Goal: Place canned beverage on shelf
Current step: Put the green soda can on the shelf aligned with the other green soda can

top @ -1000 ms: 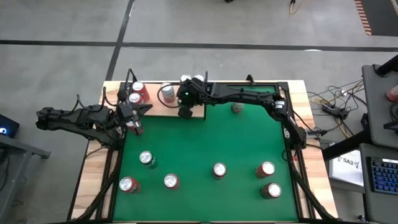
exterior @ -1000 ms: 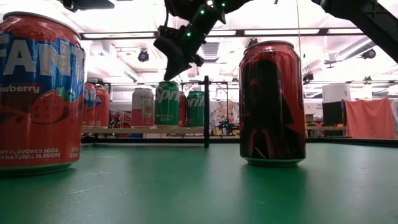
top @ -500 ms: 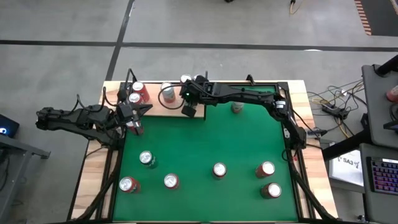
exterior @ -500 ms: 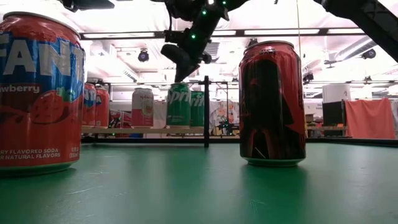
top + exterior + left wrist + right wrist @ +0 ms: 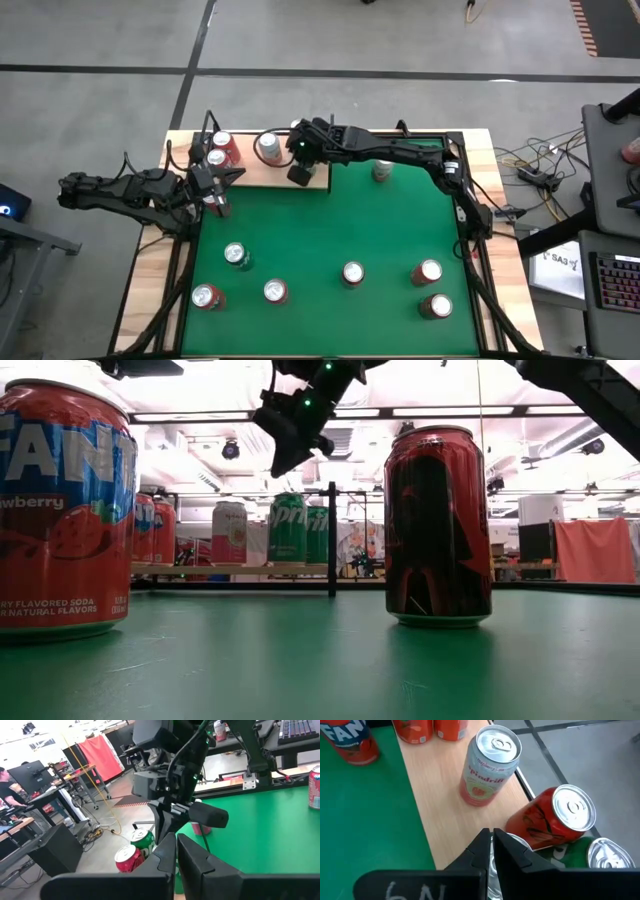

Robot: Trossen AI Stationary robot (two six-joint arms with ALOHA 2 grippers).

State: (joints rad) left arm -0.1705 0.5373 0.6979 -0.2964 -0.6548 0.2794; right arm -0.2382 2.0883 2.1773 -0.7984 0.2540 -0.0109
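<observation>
Above shelf [image 5: 240, 172]: right pincer [image 5: 298, 175] closed, empty.

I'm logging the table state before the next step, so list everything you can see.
Shelf: one, pale wood with black rods, back left of the table.
Cans on the shelf: at least six, red, pink and green, upright.
Cans on the felt: at least eight, mostly red, one green; six near the front, two at the back.
Table: one, green felt top.
Left gripper: one, dark, jaws shut, empty, at the shelf's left end.
Right gripper: one, dark, jaws shut, empty, above the cans at the shelf's right end.
</observation>
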